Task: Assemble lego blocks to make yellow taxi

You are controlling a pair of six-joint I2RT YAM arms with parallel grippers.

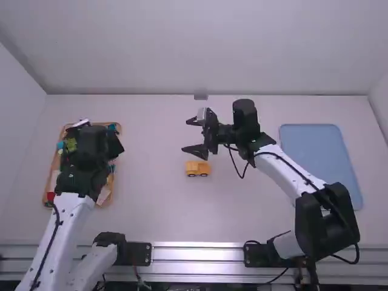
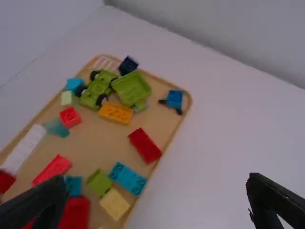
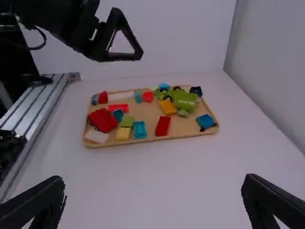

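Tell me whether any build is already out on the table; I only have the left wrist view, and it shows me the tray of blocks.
Observer: Yes, a yellow wheeled build sits on the table, right of the tray of blocks in the high view.
Operator: Is the right gripper holding a piece?
Observer: No, the right gripper is open and empty.
Operator: And what lies at the table's right side?
Observer: A flat blue tray.
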